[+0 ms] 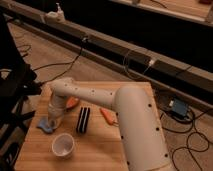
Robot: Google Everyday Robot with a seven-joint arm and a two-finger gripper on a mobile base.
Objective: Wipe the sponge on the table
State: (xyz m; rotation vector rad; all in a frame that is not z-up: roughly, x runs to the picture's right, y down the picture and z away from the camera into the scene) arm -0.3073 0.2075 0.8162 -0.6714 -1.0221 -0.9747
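Observation:
The light-blue sponge (45, 124) lies flat on the wooden table (100, 150) near its left edge. My white arm reaches in from the lower right and bends down over it. The gripper (54, 118) sits right at the sponge's right side, low on the table top and touching or pressing the pad. The wrist covers part of the sponge.
A white cup (63, 145) stands in front of the sponge. A black ridged object (83, 120) lies to the gripper's right, with an orange item (108, 116) beyond it. An orange-red plate (73, 102) is mostly hidden behind the arm. Cables run over the floor behind.

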